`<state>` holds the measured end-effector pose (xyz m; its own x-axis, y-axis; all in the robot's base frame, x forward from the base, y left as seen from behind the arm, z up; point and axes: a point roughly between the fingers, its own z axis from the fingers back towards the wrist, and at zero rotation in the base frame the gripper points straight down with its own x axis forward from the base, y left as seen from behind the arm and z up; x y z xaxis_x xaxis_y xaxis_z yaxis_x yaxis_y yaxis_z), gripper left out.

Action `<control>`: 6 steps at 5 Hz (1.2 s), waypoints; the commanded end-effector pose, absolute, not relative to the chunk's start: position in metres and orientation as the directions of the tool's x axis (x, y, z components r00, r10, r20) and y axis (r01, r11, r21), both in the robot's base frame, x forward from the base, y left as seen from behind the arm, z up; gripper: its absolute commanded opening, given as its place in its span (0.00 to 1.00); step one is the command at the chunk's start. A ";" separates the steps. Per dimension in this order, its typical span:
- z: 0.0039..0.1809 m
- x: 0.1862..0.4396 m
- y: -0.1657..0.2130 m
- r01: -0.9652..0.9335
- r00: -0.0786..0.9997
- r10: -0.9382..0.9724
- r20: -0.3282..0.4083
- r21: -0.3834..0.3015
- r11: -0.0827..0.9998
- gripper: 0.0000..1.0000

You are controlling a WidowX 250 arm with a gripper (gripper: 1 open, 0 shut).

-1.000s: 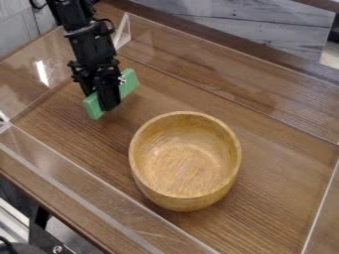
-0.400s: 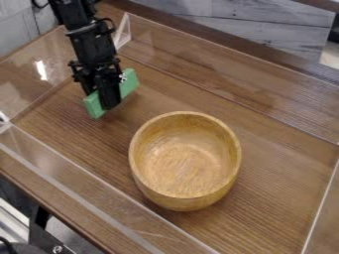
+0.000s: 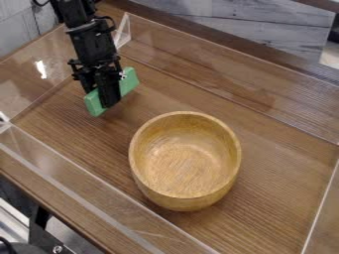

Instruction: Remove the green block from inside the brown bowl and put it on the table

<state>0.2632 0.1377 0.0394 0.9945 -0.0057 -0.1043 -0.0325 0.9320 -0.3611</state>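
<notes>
The green block [image 3: 97, 102] is at the upper left of the table [image 3: 265, 109], well outside the brown bowl [image 3: 185, 159], and its lower end rests on or just above the wood. My gripper [image 3: 106, 93] comes down from above on the black arm and is shut on the block, its dark fingers covering the block's middle. The bowl stands empty at the centre, to the right of and nearer than the gripper.
Clear acrylic walls [image 3: 54, 169] run around the table's edges; the left wall is close behind the arm. Bare wood lies between the block and the bowl and along the far right.
</notes>
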 end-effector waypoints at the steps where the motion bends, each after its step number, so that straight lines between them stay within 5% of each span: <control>1: 0.053 0.273 0.145 -0.022 0.998 0.000 -0.066 -0.334 0.942 0.00; 6: 0.056 0.276 0.147 -0.048 0.994 0.010 -0.111 -0.346 0.937 0.00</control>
